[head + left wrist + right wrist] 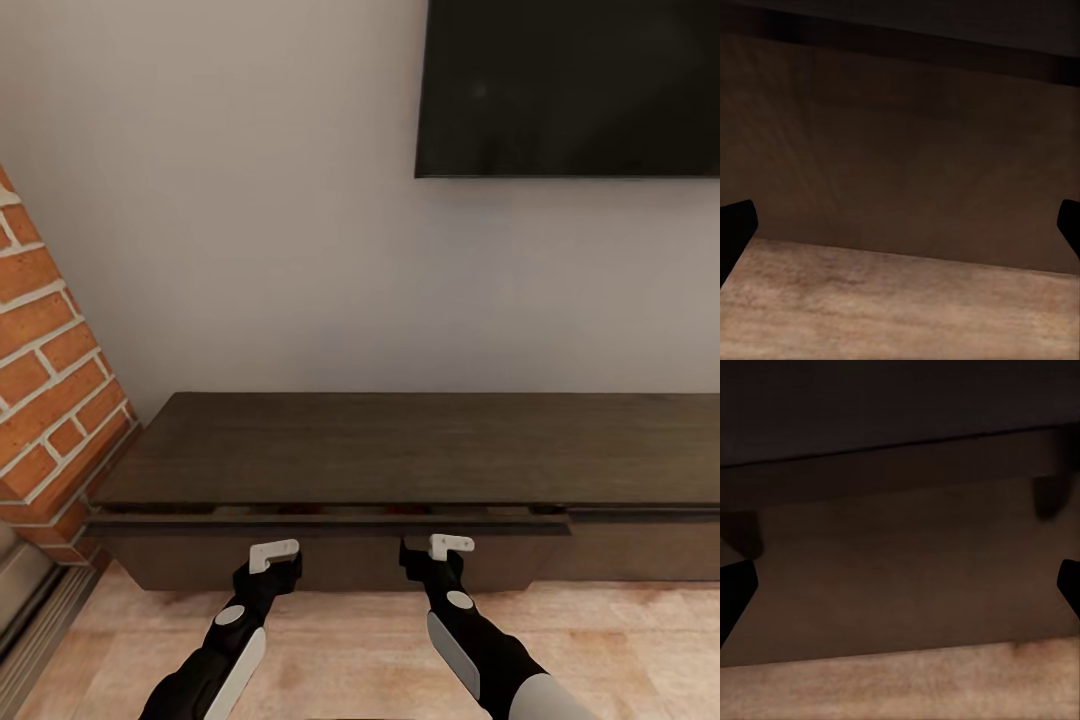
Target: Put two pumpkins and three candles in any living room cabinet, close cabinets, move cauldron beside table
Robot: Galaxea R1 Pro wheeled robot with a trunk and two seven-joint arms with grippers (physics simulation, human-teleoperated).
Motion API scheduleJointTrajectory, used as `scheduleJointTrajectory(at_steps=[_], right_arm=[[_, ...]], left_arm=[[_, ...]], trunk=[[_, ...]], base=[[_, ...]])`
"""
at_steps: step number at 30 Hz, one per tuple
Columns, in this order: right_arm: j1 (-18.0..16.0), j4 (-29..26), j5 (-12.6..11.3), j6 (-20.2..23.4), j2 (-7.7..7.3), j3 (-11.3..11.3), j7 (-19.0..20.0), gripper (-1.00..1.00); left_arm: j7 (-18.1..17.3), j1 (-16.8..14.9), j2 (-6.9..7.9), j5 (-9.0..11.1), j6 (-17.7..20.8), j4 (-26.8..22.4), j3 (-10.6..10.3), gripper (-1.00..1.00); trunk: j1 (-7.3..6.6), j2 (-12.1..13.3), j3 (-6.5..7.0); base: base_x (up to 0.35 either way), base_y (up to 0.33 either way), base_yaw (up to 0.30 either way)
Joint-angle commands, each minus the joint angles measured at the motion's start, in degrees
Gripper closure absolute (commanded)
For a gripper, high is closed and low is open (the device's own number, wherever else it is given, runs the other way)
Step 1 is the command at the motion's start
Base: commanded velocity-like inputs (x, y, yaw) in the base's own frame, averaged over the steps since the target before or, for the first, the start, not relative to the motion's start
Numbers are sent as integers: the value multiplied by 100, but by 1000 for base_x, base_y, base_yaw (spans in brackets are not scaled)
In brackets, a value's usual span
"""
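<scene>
1. against the wall, the cabinet (400, 450) stands under a dark tv (570, 85), its left drawer front (330, 523) pulled slightly out.
2. before that drawer front, the left gripper (272, 556) and right gripper (440, 547) hover, fingers spread with nothing between them.
3. reddish specks in the drawer gap are too dim to identify.
4. beside the cabinet's left end rises a brick column (50, 370).

Both arms are black with light grey oval panels along the forearms, a small round grey disc near each wrist, and a white bracket-shaped piece at each end.
</scene>
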Motion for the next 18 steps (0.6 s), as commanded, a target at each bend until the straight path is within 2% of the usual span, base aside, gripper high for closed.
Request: scheduleJointTrajectory(at_steps=[1,8,18], right_arm=[[-1,-1,7,-6,0,-2,-2,-100],[-1,-1,7,-6,0,-2,-4,-100],[-1,-1,7,-6,-7,-2,-2,-100]], left_arm=[[0,0,-1,0,0,0,1,-100],[14,0,-2,-2,4,0,8,-100],[21,0,-3,0,1,0,13,-100]], trunk=[[0,0,0],[0,0,0],[0,0,0]], base=[[12,0,0],[109,0,0],[-258,0,0]])
